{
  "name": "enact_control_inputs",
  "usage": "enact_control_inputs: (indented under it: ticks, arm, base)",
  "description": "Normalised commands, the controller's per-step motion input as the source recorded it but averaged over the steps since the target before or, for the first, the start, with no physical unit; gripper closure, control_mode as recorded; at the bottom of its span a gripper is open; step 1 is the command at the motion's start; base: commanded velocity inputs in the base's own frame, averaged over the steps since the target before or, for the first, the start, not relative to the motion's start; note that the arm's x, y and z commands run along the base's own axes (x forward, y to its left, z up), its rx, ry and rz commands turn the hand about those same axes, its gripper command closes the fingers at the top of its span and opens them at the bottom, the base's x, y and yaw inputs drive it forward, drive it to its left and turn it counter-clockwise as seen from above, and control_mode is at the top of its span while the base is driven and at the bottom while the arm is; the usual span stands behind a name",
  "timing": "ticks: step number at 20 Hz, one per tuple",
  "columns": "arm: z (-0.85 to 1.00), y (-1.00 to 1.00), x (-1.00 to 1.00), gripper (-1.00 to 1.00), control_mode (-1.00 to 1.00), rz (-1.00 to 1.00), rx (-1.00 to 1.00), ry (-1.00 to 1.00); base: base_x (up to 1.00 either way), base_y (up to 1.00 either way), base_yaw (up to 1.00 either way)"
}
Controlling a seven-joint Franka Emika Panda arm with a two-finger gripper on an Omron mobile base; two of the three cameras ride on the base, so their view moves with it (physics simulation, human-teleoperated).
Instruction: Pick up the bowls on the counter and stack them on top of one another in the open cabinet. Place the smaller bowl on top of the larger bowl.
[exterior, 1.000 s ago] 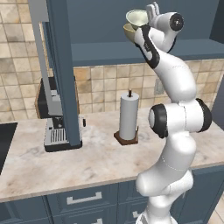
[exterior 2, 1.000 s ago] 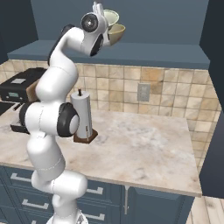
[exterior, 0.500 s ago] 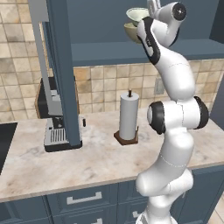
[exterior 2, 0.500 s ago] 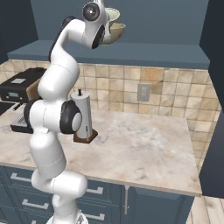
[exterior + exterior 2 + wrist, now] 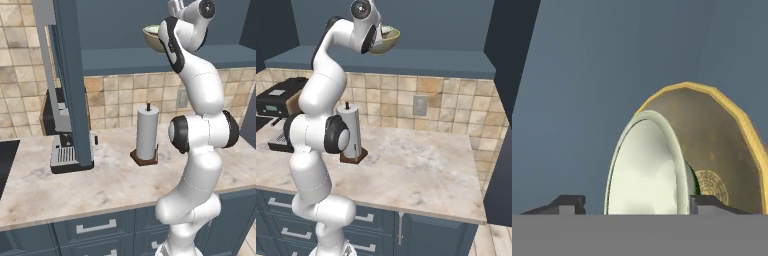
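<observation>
Smaller bowl [image 5: 644, 167] nests inside larger bowl [image 5: 722, 150] in the cabinet [image 5: 125, 60]; fingers [image 5: 569, 204] spread apart, released.

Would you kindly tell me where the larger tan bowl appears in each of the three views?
Left base view: larger bowl at top centre, on the cabinet shelf, partly behind the arm.
Right base view: top centre, right of the wrist.
Hand view: right of centre, behind the smaller bowl.
Shared landmark: the cabinet shelf.

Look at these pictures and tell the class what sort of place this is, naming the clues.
Most likely a rendered home kitchen. A beige marbled counter runs over blue-grey drawers, with a tiled wall behind. A paper towel roll and a coffee machine stand on it, and two nested bowls sit in a wall cabinet.
</observation>
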Motion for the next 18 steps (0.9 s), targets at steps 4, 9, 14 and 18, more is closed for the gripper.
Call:
enact_control_inputs:
  ticks: [4, 9, 14, 18]
  arm:
    - [-0.05, 0.00, 0.00, -1.00, -1.00, 0.00, 0.00, 0.00]
    - [-0.01, 0.00, -0.06, -1.00, -1.00, 0.00, 0.00, -0.05]
    - [-0.17, 0.00, -0.26, -1.00, -1.00, 0.00, 0.00, -0.12]
    - [-0.12, 0.00, -0.31, -1.00, -1.00, 0.00, 0.00, -0.13]
  base:
    - [0.00, 0.00, 0.00]
    - [0.00, 0.00, 0.00]
    - [0.00, 0.00, 0.00]
    - [0.00, 0.00, 0.00]
